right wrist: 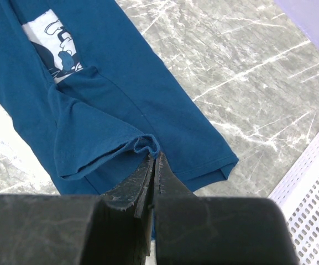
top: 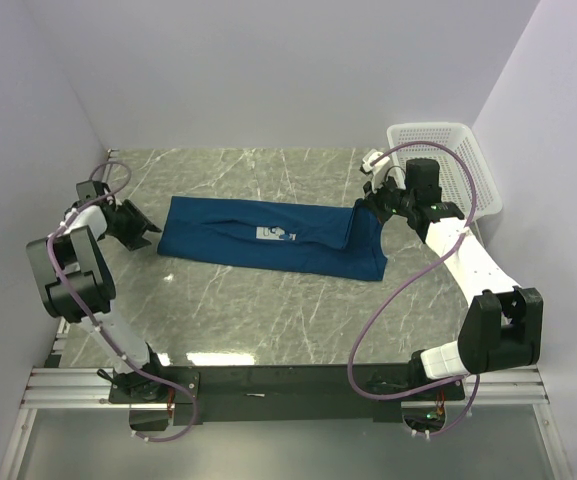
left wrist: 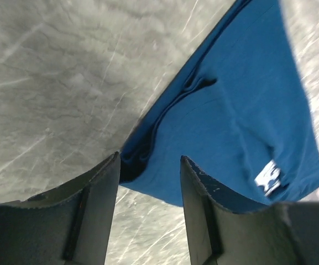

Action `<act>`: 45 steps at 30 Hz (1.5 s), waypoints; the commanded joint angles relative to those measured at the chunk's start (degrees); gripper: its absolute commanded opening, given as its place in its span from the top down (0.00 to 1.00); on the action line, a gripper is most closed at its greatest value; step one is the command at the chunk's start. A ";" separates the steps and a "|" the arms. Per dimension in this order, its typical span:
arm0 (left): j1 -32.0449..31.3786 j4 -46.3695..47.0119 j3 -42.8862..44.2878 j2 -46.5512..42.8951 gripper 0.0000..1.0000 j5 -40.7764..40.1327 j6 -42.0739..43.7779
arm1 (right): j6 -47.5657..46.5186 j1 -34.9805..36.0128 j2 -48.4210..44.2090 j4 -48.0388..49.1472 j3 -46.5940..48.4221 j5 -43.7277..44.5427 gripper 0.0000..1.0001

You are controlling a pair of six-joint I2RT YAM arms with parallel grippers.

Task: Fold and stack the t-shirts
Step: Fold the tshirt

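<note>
Right pincer [right wrist: 152,158] tight, apparently on a fold of the blue t-shirt [top: 258,240]; left pincer [left wrist: 149,161] agape at its opposite edge.

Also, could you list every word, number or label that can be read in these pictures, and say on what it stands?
No text can be read.
Pale print on the blue t-shirt: a cartoon drawing, partly covered by a fold; any letters in it are too small and blurred to read.
White basket: no label visible.
</note>
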 commanded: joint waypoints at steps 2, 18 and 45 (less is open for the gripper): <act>-0.89 -1.40 2.82 1.36 0.48 3.88 5.16 | 0.42 -0.54 -0.37 2.59 1.40 -0.96 1.00; -2.03 -4.13 3.71 3.22 0.58 6.78 7.01 | 0.42 -0.54 -0.64 2.68 1.13 -1.14 1.00; 2.27 -3.78 -4.91 -4.69 0.99 2.92 4.91 | 0.33 -0.54 -1.61 2.76 0.87 -2.10 1.00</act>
